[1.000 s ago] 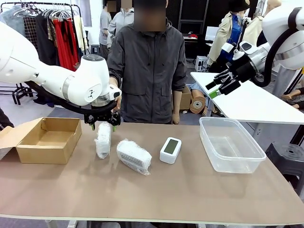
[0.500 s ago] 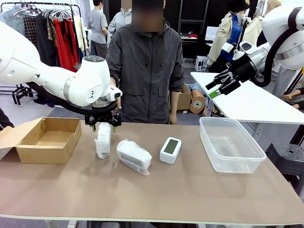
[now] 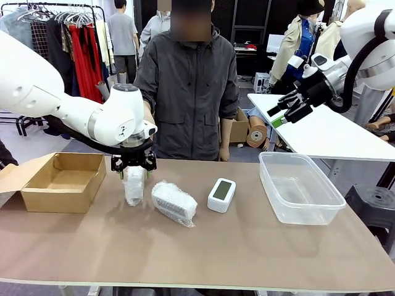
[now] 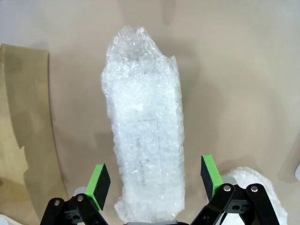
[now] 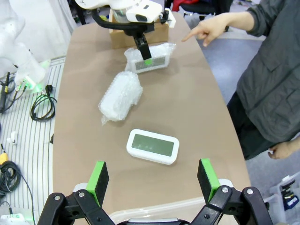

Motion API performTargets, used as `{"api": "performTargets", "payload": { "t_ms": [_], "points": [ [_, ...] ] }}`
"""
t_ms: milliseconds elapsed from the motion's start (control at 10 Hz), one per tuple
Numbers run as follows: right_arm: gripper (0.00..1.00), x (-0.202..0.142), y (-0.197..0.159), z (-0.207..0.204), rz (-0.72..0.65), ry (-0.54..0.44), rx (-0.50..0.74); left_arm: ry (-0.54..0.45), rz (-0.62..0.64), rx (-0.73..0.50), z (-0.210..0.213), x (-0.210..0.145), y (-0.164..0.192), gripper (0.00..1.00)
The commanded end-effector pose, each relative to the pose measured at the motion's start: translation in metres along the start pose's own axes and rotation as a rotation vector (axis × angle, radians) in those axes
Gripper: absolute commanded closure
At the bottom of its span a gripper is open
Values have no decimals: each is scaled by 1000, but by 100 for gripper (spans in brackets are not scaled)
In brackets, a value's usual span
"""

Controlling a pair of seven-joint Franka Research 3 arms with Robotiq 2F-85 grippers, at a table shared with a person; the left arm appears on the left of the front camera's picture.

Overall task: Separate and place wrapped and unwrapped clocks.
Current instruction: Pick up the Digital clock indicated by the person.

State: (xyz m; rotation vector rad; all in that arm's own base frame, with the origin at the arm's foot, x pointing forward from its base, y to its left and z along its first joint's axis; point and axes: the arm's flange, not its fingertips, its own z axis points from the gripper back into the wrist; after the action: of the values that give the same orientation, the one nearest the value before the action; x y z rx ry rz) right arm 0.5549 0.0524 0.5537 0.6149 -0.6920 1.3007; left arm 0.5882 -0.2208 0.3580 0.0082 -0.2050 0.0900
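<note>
While the left claw (image 4: 154,180) gapes astride a crinkly bubble-wrap bundle (image 4: 145,140), the right claw (image 5: 152,180) hangs open, empty.

We get bright, even indoor light from overhead. On the worktop (image 3: 247,246) shadows are soft and short, falling close beside each thing. In the left wrist view the bubble-wrapped bundle (image 4: 143,140) glares whitish, its detail nearly washed out. Both wrist views bow at the edges; the front view is sharp.
</note>
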Motion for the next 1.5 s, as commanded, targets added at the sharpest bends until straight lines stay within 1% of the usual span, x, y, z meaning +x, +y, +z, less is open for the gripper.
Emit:
{"api": "performTargets", "payload": {
  "t_ms": [0,100,600,800,1000,1100,1300,1400],
  "points": [
    [0,2,0,0,4,0,-5,16,35,28,-10,7,-7,0],
    [0,2,0,0,4,0,-5,-6,47,46,-13,6,-6,2],
    [0,2,0,0,4,0,-5,-11,67,71,-7,6,-1,100],
    [0,2,0,0,4,0,-5,-11,66,76,3,10,1,100],
    [0,2,0,0,4,0,-5,-32,48,75,29,19,1,100],
    [0,2,0,0,4,0,-5,1,37,67,49,23,-1,100],
    [0,2,0,0,4,0,-5,-14,32,67,100,35,-5,100],
    [0,2,0,0,4,0,-5,-7,8,65,121,43,-7,100]
  ]
}}
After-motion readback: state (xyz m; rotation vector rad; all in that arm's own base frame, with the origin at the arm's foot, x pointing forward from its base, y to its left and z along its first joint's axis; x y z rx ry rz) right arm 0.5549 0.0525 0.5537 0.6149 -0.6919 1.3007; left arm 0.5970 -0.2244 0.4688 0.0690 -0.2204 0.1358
